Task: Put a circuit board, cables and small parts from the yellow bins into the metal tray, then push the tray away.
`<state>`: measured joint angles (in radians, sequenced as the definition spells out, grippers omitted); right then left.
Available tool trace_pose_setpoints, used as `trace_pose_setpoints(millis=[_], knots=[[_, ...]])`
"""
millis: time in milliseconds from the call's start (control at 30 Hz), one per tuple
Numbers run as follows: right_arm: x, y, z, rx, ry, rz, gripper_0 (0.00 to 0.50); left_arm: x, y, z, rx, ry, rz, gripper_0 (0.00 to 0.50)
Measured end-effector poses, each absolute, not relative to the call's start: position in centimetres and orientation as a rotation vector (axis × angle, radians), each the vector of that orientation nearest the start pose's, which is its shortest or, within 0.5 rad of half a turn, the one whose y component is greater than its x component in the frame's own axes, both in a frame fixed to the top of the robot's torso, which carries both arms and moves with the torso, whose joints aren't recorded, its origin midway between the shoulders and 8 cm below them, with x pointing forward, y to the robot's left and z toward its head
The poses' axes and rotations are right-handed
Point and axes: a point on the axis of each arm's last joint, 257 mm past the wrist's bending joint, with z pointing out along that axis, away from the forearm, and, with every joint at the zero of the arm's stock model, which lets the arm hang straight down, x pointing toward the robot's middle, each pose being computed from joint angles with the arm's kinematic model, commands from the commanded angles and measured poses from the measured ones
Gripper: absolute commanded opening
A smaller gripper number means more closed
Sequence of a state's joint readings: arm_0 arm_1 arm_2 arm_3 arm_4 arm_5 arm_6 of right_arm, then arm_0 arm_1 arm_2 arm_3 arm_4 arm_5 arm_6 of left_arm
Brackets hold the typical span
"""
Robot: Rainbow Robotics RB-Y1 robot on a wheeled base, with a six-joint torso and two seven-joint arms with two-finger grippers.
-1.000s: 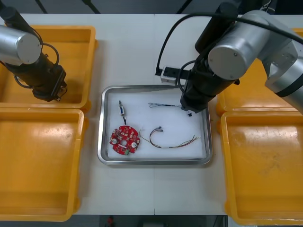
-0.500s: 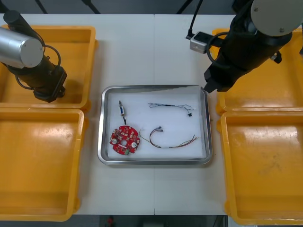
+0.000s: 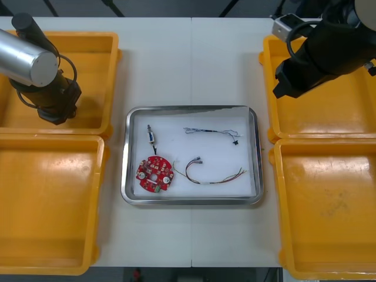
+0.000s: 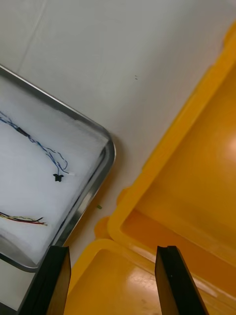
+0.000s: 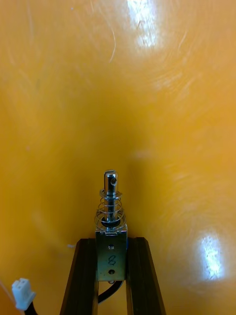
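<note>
In the left wrist view my left gripper (image 5: pixel 111 248) is shut on a small metal part (image 5: pixel 111 231) with a spring and a pin, just above the orange bin floor. The front view places the left gripper (image 3: pixel 57 116) inside the far left yellow bin (image 3: pixel 88 44). My right gripper (image 3: pixel 283 89) hangs open over the inner edge of the far right bin (image 3: pixel 329 120), its fingers (image 4: pixel 169 280) holding nothing. The metal tray (image 3: pixel 124 158) holds a round red circuit board (image 3: pixel 155 174), another small metal part (image 3: pixel 151 137), a blue and white cable (image 3: pixel 211 131) and a red and yellow cable (image 3: pixel 214 174).
A white plug (image 5: pixel 22 293) on a black lead lies beside my left fingers. The near left bin (image 3: pixel 47 205) and near right bin (image 3: pixel 329 205) flank the tray. The tray's corner (image 4: pixel 105 157) and the blue and white cable (image 4: pixel 46 152) lie beyond my right fingers.
My right arm has drawn back from over the tray to the far right bin, leaving the blue and white cable in the tray. My left gripper has shut on the small metal part.
</note>
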<state>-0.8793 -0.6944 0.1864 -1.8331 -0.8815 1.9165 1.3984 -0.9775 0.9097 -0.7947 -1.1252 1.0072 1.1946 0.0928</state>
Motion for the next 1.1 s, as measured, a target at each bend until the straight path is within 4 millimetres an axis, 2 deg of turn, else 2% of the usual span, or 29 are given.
trace_pose_setpoints(millis=[133, 333, 533, 667, 833, 967, 1100], knots=[[48.4, -22.1, -8.1, -0.432, 2.592, 0.023, 0.5, 56.8, 34.6, -21.8, -1.592, 2.22, -0.199, 0.0], [47.6, -25.4, -8.5, -0.302, 2.6, 0.028, 0.5, 55.8, 34.2, -19.2, -1.462, 2.325, -0.124, 0.0], [46.7, -28.0, -8.6, -0.09, 2.597, 0.059, 0.5, 54.9, 32.8, -16.7, -1.323, 2.425, -0.088, 0.0], [46.0, -29.6, -9.1, -0.04, 2.599, 0.051, 0.5, 54.2, 30.7, -15.3, -1.281, 2.467, -0.123, 0.0], [44.8, -31.7, -9.7, 0.165, 2.591, 0.101, 0.5, 52.6, 26.9, -14.2, -1.156, 2.547, -0.163, 0.0], [43.9, -33.1, -10.2, 0.221, 2.588, 0.12, 0.5, 51.6, 24.0, -13.4, -1.074, 2.563, -0.2, 0.0], [42.8, -34.3, -11.0, 0.267, 2.597, 0.132, 0.5, 50.2, 21.0, -12.7, -1.174, 2.511, -0.271, 0.0]])
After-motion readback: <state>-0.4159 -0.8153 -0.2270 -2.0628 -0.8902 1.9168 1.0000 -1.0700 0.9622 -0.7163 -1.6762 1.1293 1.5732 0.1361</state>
